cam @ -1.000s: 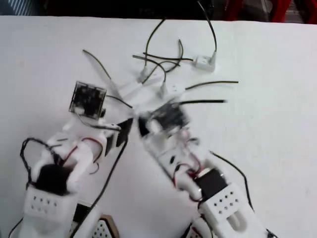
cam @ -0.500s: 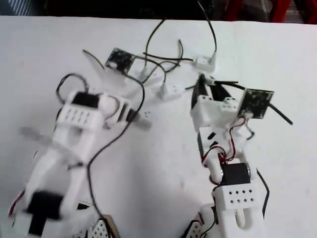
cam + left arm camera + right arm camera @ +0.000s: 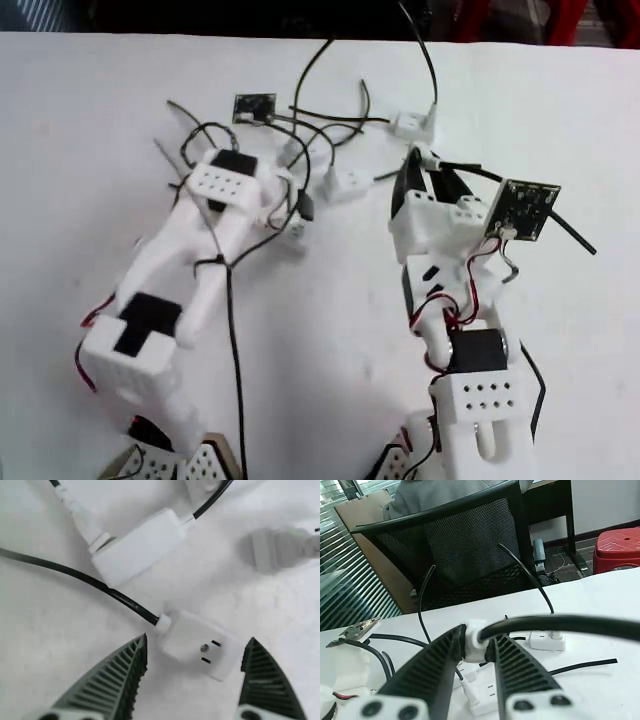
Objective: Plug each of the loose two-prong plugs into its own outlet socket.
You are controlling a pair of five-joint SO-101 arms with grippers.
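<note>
My left gripper (image 3: 196, 641) is open and straddles a white outlet socket (image 3: 197, 647) that lies flat on the table with its slots facing up and a black cable (image 3: 80, 577) running from it. Just beyond sits a longer white socket (image 3: 137, 547) with a plug pushed into its end. In the high view the left arm reaches to the cable cluster, and this socket (image 3: 292, 228) peeks out beside its wrist. My right gripper (image 3: 480, 635) is shut on a white two-prong plug (image 3: 472, 645) with a black cable, held above the table near another socket (image 3: 345, 182).
A white socket (image 3: 412, 124) with a cable lies at the back; the right wrist view shows it (image 3: 547, 641) too. Loose black cables (image 3: 330, 125) cross the middle of the white table (image 3: 560, 100). A black chair (image 3: 470, 540) stands past the far edge.
The left arm has stretched forward from the near left and now hovers over the sockets. The right arm swung right with its plug, then held almost still.
</note>
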